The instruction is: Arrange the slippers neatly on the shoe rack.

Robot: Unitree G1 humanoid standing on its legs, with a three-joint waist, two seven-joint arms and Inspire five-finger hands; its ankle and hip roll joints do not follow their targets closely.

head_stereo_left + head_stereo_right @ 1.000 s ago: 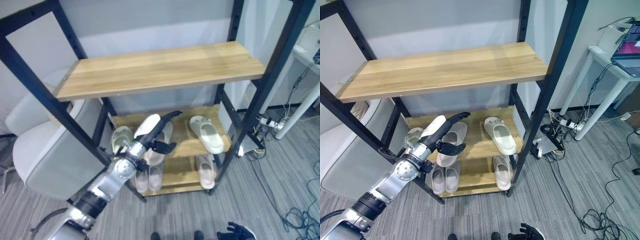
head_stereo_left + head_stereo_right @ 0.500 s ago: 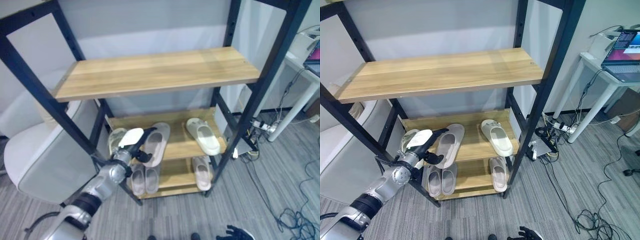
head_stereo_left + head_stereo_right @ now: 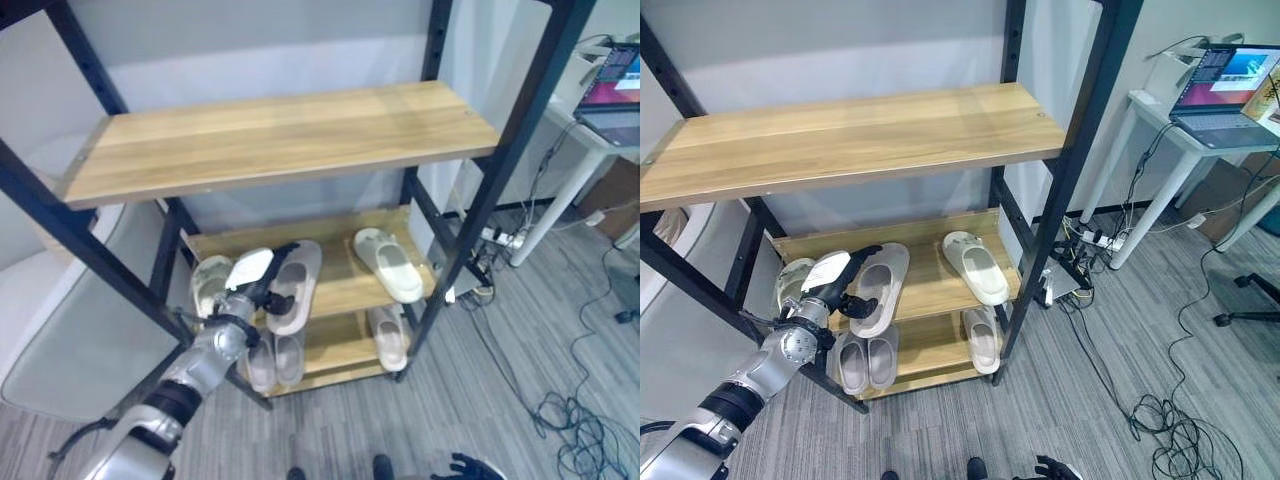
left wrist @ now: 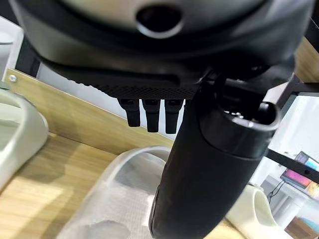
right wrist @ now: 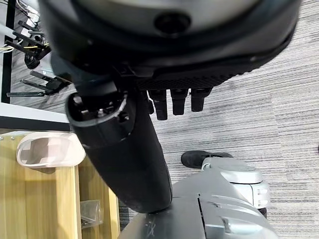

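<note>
Black-framed shoe rack (image 3: 940,120), bare top shelf, slippers (image 3: 974,268) on lower shelves

L hand (image 3: 252,285) at grey slipper (image 3: 294,286) on mid shelf (image 3: 340,290), maybe touching.

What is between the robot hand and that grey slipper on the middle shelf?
Nothing visible. The left robot hand is right at the grey slipper on the middle shelf, with no object between them.

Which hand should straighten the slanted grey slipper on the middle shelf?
Left, probably. The left hand is already at the grey slipper on the shoe rack; the right hand hangs low over the floor.
</note>
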